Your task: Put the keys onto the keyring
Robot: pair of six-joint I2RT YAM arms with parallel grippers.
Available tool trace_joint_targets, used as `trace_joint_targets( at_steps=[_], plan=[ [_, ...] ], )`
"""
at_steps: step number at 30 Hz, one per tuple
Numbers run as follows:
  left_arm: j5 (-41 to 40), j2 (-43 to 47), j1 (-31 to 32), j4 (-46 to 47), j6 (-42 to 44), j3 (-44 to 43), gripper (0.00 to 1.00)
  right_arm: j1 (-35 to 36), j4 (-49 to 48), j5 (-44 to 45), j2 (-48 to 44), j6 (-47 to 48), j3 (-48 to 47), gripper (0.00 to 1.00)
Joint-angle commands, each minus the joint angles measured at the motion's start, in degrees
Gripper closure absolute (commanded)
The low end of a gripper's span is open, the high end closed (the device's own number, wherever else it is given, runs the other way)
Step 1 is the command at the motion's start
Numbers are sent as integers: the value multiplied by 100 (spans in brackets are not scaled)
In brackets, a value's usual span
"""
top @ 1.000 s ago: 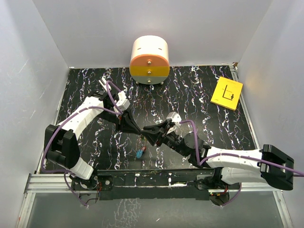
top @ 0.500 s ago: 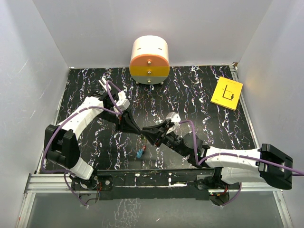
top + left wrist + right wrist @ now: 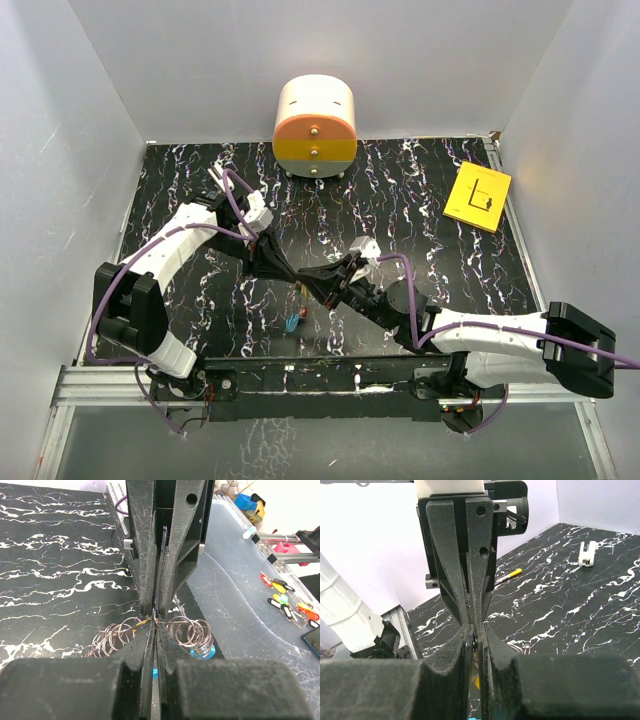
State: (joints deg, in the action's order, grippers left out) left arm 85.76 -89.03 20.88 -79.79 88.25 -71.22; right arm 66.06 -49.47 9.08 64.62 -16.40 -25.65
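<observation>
Above the middle of the black marbled table my left gripper and right gripper meet tip to tip. In the left wrist view the left gripper is shut on a thin wire keyring; coils of ring spread to both sides. Seen from the right wrist, the right gripper is shut on the same keyring from the opposite side. The keys dangle below the tips, and a blue head shows under the coils. Other key heads are hidden by the fingers.
An orange and white round box stands at the table's back edge. A yellow card lies at the back right. A small white piece and a yellow-tipped stick lie on the table. Several coloured tags lie off the table.
My right gripper's jaws have closed onto the keyring. The left arm has held still, shut.
</observation>
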Motion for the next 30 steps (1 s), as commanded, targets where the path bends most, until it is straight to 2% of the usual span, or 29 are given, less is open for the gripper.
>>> trace_joint_targets(
  at_steps=[1,7,13,20,24,27,30],
  plan=[
    [1107,325,-10,-126,46,-83,100,27,-607,-41,55,-17,-48,85],
    [1136,379,-8,-126,26,-55,100,37,-831,-53,213,-45,-54,85],
    [1180,392,-1,-132,-18,-56,100,60,-1010,1,288,-37,-41,92],
    [1163,347,-11,-129,-54,-87,100,68,-958,175,214,-40,-21,92],
    [1147,290,-14,-124,-97,-144,96,68,-594,284,136,-156,-115,92],
    [1073,251,-14,-136,-127,-204,81,73,148,323,53,-277,-381,92],
    [992,205,-12,-133,-172,-272,74,77,1062,264,-50,-362,-731,92]
  ],
)
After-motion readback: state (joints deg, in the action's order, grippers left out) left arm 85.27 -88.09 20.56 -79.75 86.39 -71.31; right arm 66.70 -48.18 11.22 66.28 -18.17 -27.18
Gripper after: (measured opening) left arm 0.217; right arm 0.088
